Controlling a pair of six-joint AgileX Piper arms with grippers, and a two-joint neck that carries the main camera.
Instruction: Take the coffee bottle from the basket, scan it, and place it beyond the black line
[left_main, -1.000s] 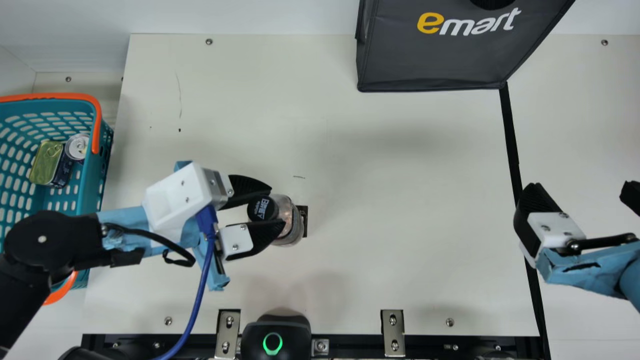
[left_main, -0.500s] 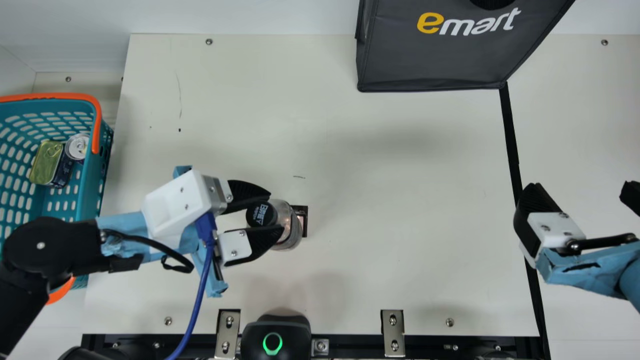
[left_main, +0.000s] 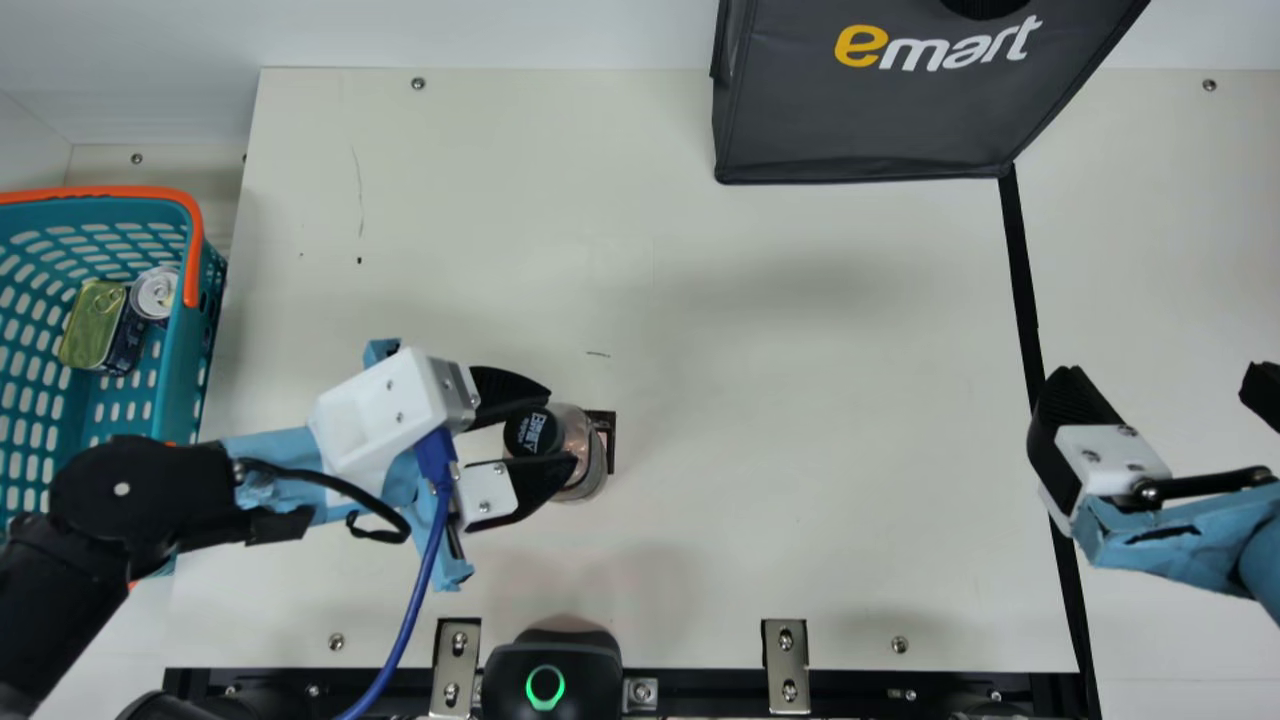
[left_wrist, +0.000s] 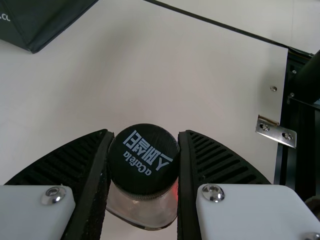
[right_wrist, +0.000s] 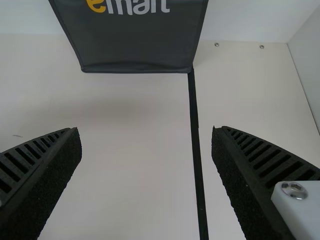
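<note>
Left arm (left_main: 60, 590), lower left of frame: black, round joint (left_main: 120, 475), pale screw at centre. Crumpled light-blue wrap (left_main: 275, 447); boxy white housing (left_main: 370, 412); thick blue cable (left_main: 412, 600), thin black lead (left_main: 335, 487). Right arm (left_main: 1235, 575), right edge: light-blue wrap, white block (left_main: 1110, 455), black rod (left_main: 1205, 486). Ribbed black fingers (left_wrist: 220, 162), silver screws (left_wrist: 213, 192).

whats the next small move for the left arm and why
Probably a slight turn of the coffee bottle toward the scanner: the left gripper grips its cap, short of the black line, and a red glow touches it.

Clear glossy coffee bottle (left_main: 581, 432), ridged matt cap (left_wrist: 143, 160), smooth plastic basket (left_main: 181, 370)
</note>
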